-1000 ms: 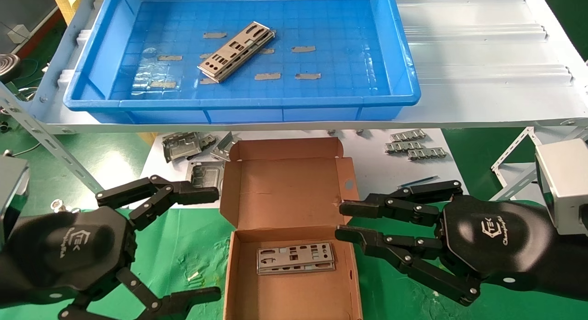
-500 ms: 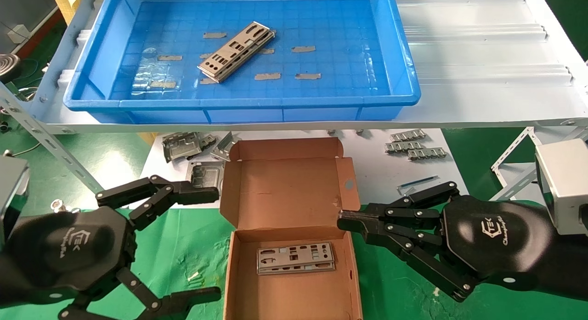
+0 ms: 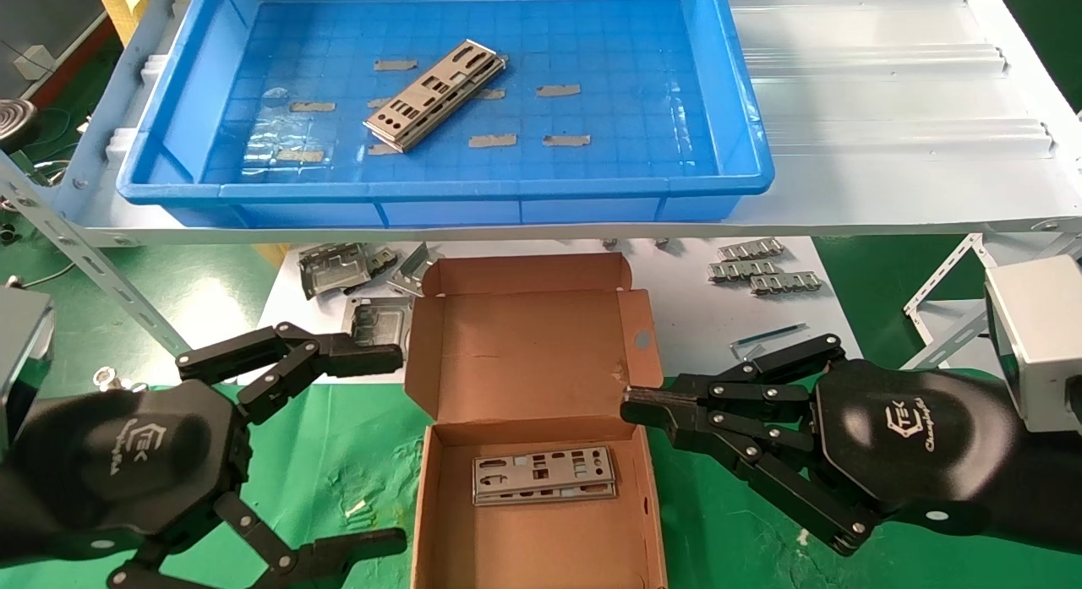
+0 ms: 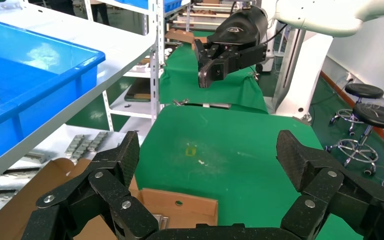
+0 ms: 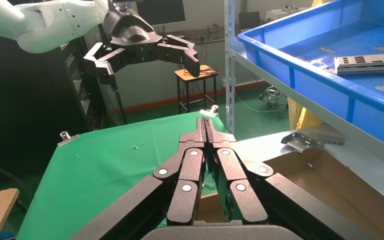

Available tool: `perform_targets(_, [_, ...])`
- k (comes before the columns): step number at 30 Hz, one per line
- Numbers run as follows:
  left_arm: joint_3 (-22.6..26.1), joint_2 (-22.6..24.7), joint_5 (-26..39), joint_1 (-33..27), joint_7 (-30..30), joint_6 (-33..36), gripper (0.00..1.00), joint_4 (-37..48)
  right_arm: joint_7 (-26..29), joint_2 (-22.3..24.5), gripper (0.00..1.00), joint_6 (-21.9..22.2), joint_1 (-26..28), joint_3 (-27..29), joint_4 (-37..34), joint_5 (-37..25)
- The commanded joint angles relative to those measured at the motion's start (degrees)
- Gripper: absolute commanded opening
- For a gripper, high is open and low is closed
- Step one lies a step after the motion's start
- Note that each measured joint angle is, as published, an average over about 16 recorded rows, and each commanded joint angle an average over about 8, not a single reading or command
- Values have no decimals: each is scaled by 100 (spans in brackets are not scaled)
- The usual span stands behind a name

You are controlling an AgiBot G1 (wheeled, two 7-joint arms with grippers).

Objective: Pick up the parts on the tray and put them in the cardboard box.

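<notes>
Cardboard box (image 3: 524,352) serves as the landmark: it sits open on the green cloth (image 3: 338,454) below the shelf, lid tipped back, and two stacked parts lie flat on its floor close to the hinge side. Just right of the box, level with the hinge fold, the right gripper (image 3: 630,400) hangs with its fingers pressed together and nothing between them, its tip almost at the box's right flap; the right wrist view confirms the two fingers (image 5: 198,131) meeting along their length, with the box's brown wall beneath. Left of the box, the left gripper (image 3: 397,445) stands wide open and empty, one finger reaching toward the box's upper left corner and the other lying low near its lower left edge. Beyond the box, on the white shelf (image 3: 888,107), rests the tray (image 3: 727,90), and a small stack of parts (image 3: 435,95) lies slantwise on its grid floor among bits of grey tape. Between tray and box, boxy grey frames (image 3: 338,268) lie to the left and ribbed strips (image 3: 761,268) to the right.
</notes>
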Motion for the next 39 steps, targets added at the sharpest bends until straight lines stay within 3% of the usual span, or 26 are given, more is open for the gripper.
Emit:
perform_targets(1, [0,0,0,0,0,0,100,0,0,0,0,0,0,0,0,0])
perform_targets(14, [-3,4,1,-20,-6,-9,100,3,0,0,0,0,0,0,0,0])
perform_targets(20, [-16,134,58,-362,-62,-161,100,59,0,0,0,0,0,0,0,0])
perform_targets(25, [72,415,362,-1040,-218,-494,100,289,0,0,0,0,0,0,0,0])
perform_targets(29, [354,806,976,-1846,-462,-860,100,796,0,0,0,0,0,0,0,0])
perform_targets(39, [1389,2351,2949,-4121,-754,-1699,100,3245,0,0,0,0,0,0,0,0])
